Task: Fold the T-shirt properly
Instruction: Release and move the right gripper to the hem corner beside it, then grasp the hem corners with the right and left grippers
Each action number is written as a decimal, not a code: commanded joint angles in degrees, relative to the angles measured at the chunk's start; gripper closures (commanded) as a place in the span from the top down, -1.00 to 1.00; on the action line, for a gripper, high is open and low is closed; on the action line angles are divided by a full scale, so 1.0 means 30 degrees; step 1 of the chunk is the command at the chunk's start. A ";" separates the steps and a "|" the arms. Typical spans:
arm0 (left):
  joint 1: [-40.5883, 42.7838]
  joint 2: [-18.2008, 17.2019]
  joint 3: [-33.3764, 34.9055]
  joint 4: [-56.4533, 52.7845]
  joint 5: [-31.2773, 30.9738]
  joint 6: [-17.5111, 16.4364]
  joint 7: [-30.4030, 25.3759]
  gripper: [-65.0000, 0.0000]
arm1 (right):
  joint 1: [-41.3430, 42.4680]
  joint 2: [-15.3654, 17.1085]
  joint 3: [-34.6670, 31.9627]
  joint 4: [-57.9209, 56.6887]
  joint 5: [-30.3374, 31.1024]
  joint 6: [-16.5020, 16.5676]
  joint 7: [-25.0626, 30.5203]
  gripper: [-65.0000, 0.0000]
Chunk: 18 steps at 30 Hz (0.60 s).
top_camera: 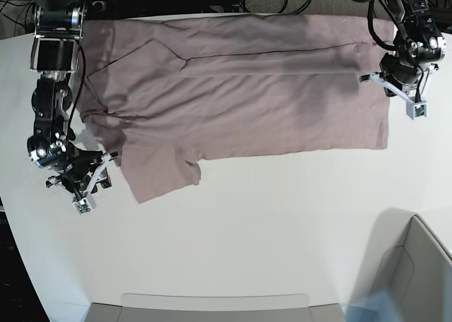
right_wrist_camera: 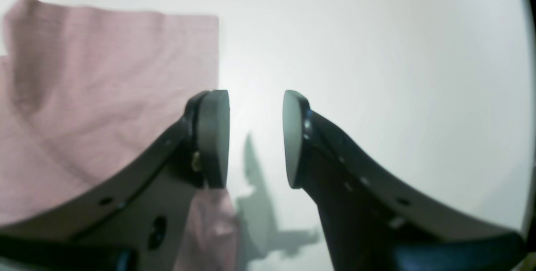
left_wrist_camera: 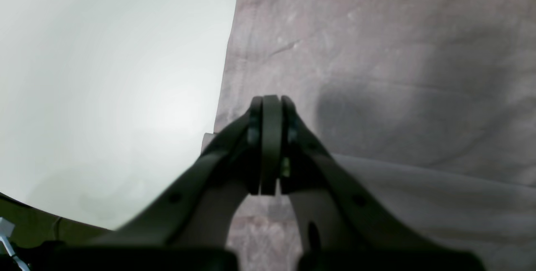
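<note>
The T-shirt (top_camera: 240,103) lies spread and partly folded across the far half of the white table (top_camera: 247,244), and with the left gripper (left_wrist_camera: 271,145) clenched over its hem edge, seemingly pinching nothing, and the right gripper (right_wrist_camera: 255,137) parted just beside the sleeve, either could miss cloth or grab one layer, skewing the fold.

The dusty mauve-pink cotton T-shirt (top_camera: 240,96) is soft, matt, finely ribbed cloth, lightly creased. The white tabletop (top_camera: 268,230) looks smooth with faint sheen. The right end effector (right_wrist_camera: 255,137) seems matt dark plastic.
</note>
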 commanded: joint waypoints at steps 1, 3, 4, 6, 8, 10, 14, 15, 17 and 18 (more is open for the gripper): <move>-0.0032 -0.0239 -0.0085 0.0284 -0.0048 0.0070 -0.0213 -1.00 | 0.1222 0.0276 -0.0059 -0.0764 0.0368 -0.0062 0.0757 -0.34; -0.0032 -0.0239 -0.0085 0.0284 -0.0048 0.0070 -0.0213 -1.00 | 0.2277 0.0217 -0.0206 -0.3079 0.0397 -0.0062 0.1606 -0.34; -0.0032 -0.0239 -0.0085 0.0284 -0.0048 0.0070 -0.0213 -1.00 | 0.2804 0.0159 -0.0235 -0.4193 0.0368 -0.0062 0.2163 -0.34; -0.0032 -0.0239 -0.0085 0.0284 -0.0048 0.0070 -0.0213 -1.00 | 0.3508 -0.0017 -0.0235 -0.5893 0.0456 -0.0062 0.2925 -0.34; -0.0032 -0.0239 -0.0085 0.0284 -0.0048 0.0070 -0.0213 -1.00 | 0.4035 -0.0164 -0.0294 -0.6918 0.0456 -0.0062 0.3277 -0.34; -0.0032 -0.0239 -0.0085 0.0284 -0.0048 0.0070 -0.0213 -1.00 | 0.4357 -0.0339 -0.0821 -0.7446 0.0456 -0.0062 0.3365 -0.34; -0.0032 -0.0180 -0.0085 0.0284 -0.0048 0.0070 -0.0213 -1.00 | 0.4738 -0.0457 -0.2784 -0.8237 0.0485 -0.0120 0.3394 -0.34; -0.0032 -0.0004 -0.0085 0.0284 -0.0048 0.0070 -0.0213 -1.00 | 0.4885 -0.0574 -0.2990 -0.8559 0.0485 -0.0120 0.3394 -0.34; -0.0062 0.0289 -0.0085 0.0284 0.0040 0.0070 -0.0213 -1.00 | 0.5061 -0.0750 -0.2990 -0.9409 0.0426 -0.0150 0.3482 -0.34; -0.0062 0.0348 -0.0085 0.0284 0.0040 0.0070 -0.0213 -1.00 | 0.5061 -0.0808 -0.3019 -0.9849 0.0426 -0.0150 0.3834 -0.34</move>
